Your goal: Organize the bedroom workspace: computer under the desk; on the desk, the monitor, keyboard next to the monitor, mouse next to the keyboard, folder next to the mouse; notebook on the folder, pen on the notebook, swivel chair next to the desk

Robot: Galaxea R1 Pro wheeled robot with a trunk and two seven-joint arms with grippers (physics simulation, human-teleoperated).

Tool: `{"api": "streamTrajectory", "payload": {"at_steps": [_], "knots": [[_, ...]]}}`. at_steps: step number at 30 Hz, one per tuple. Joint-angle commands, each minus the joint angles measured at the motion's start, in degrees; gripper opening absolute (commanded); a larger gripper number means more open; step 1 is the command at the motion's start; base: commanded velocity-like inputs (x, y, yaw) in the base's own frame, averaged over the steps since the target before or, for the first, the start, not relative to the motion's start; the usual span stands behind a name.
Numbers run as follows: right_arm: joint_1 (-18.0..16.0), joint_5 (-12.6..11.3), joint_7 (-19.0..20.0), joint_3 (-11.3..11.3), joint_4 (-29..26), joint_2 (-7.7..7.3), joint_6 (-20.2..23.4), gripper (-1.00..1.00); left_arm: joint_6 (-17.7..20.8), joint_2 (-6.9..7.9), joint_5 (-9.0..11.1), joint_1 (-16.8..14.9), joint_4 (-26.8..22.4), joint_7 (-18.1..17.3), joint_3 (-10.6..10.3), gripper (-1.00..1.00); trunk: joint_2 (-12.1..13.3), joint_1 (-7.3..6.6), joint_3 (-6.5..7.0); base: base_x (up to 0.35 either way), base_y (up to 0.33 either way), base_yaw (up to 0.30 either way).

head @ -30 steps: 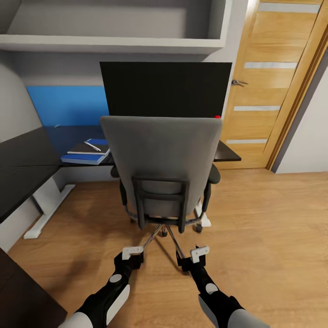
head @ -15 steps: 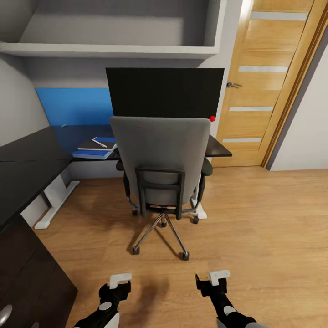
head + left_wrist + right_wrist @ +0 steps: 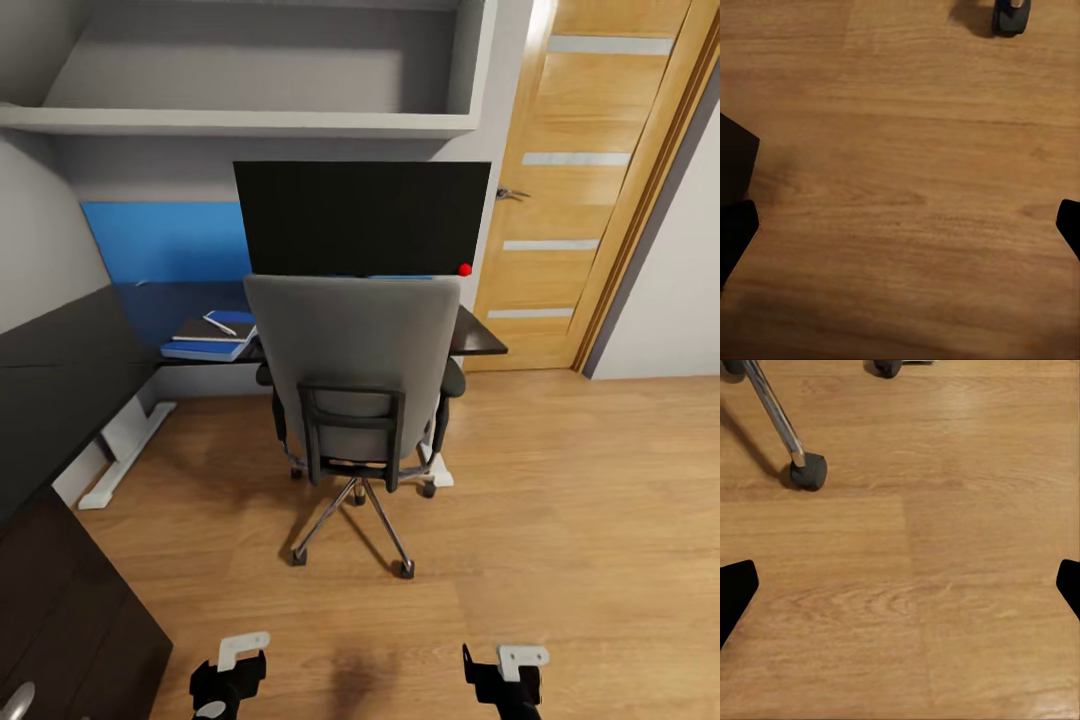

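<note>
Chair placement is judged the step in hand: swivel chair (image 3: 352, 385) is tucked at bench (image 3: 60, 375); both end effectors (image 3: 228, 665) (image 3: 508, 672) are held released, empty.

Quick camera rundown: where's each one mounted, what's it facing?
Head: high, looking forward-down at chair, monitor, desk; both pincers at bottom edge.
Left wrist: down at floor; fingertips at edges, caster.
Right wrist: down at floor; chair leg, caster.
Shared: wood floor, chair casters.
</note>
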Motion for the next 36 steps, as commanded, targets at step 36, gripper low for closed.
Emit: {"api": "streamTrajectory", "payload": {"at_steps": [36], "knots": [[6.3,-0.1,-0.1,0.5,0.2,0.32,-2.4,1.0,0.1,0.03,0.2,0.8,0.4,0.1,-0.6,1.0,14.4,-7.92,6.42,0.0,0.0,0.0]]}}
